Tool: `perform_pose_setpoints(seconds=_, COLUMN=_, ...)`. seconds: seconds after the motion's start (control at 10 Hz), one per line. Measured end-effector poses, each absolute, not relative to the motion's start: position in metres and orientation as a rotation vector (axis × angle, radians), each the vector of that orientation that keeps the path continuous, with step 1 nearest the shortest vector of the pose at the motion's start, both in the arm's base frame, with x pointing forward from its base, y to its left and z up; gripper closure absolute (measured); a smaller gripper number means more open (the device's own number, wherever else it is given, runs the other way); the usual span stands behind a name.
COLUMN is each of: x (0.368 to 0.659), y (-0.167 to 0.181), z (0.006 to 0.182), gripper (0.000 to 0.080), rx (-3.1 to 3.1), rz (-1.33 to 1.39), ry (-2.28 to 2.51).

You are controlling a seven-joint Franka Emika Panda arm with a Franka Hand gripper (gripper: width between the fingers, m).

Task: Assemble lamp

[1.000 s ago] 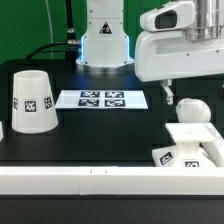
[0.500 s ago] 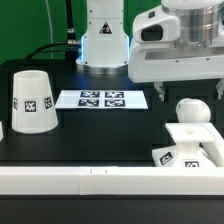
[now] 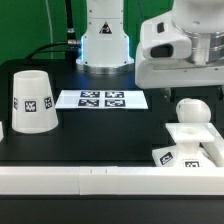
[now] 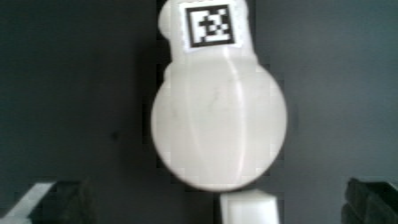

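- The tool (image 3: 193,90) hangs over the exterior view's right side of the black tabletop (image 3: 100,135), directly above the bulb (image 3: 192,111), with a gap between them
- Its jaws stand wide apart and hold nothing; in the wrist view the two dark fingers (image 4: 50,203) sit at opposite edges of the picture, with the bulb between them and touching neither
- The bulb is white with a rounded head, and the wrist view shows a black-and-white square tag (image 4: 214,25) on its narrower end
- The bulb lies on its side behind the flat square base (image 3: 205,140), which lies near the front on the exterior view's right and carries a tag on its near side; the bulb is not seated in the base
- The shade (image 3: 30,100), a white truncated cone, stands narrow end up on the exterior view's left, well apart from the bulb and base, with a tag facing the camera
- The marker board (image 3: 101,98) lies flat just beside the shade, towards the middle of the tabletop
- A white rail (image 3: 100,178) runs along the front edge of the tabletop
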State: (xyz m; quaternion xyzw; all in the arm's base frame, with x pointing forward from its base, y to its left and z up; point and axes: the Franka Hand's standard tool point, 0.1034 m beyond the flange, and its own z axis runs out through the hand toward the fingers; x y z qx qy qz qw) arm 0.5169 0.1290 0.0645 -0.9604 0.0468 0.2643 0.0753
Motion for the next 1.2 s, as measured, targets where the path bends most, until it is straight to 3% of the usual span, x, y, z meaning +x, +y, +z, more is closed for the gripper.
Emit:
perform_pose_setpoints(seconds=0.7, x=0.497, y=0.129, z=0.043, gripper=0.0101, rx=-2.634, rz=1.421, ry=0.057)
perform_pose_setpoints(seconds=1.2, x=0.499, y=0.135, z=0.024, gripper=0.0101, rx=-2.666, rz=1.372, ry=0.076)
